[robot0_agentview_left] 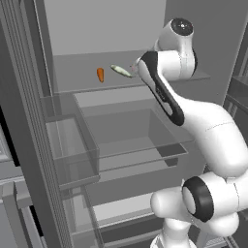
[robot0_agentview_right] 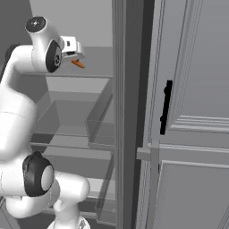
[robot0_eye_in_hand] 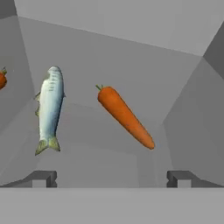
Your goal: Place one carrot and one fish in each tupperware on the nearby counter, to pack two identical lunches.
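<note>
The gripper [robot0_eye_in_hand: 112,177] stood with its two dark fingertips [robot0_eye_in_hand: 43,178] spread as wide as they go, nothing between them and nothing touched. Just beyond the tips, on the grey fridge shelf [robot0_eye_in_hand: 109,162] they pointed along, lay a carrot [robot0_eye_in_hand: 125,117], set roughly midway between the fingers but a little toward the right one, slanted so that its green-stubbed top pointed up and left and its thin end down and right. Out past the left fingertip lay a silvery fish [robot0_eye_in_hand: 49,108], stretched lengthwise away from the hand with its tail nearest the fingers and its head farther off; it lay apart from the carrot, with bare shelf between them. Farther left still, at the very edge of the hand view, a sliver of a second carrot [robot0_eye_in_hand: 2,80] showed. In the left base view the arm reached into the open fridge at the upper shelf [robot0_agentview_left: 87,72], where the fish [robot0_agentview_left: 121,71] lay just beside the hand and a carrot [robot0_agentview_left: 100,74] lay farther from it. In the right base view an orange carrot [robot0_agentview_right: 78,64] showed just under the hand.
</note>
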You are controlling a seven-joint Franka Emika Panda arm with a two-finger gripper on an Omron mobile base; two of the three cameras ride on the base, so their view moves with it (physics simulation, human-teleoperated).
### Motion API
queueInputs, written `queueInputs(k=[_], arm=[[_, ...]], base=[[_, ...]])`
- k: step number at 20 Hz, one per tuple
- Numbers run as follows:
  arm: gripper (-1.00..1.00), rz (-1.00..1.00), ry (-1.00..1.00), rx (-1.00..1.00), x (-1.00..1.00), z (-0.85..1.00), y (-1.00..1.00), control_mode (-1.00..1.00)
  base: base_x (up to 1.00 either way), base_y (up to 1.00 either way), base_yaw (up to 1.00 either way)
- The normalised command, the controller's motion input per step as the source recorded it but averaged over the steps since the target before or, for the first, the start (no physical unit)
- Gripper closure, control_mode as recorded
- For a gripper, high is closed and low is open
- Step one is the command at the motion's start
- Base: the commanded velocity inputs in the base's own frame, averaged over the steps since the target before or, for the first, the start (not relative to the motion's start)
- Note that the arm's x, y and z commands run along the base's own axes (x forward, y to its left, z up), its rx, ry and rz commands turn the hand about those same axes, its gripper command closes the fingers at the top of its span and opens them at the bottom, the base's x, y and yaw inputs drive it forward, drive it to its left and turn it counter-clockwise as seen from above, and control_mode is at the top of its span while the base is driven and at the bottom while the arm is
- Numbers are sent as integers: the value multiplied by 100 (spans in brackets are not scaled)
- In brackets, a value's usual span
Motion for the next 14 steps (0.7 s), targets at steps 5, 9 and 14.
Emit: queueInputs(k=[5, 9, 14], arm=[[-100, 6, 1, 1, 100, -31, -1, -100], [-100, 10, 0, 3, 95, 0, -4, -100], [-100, 11, 5, 0, 84, 3, -4, -100]], base=[[0, 0, 0], [0, 0, 0], [0, 0, 0]])
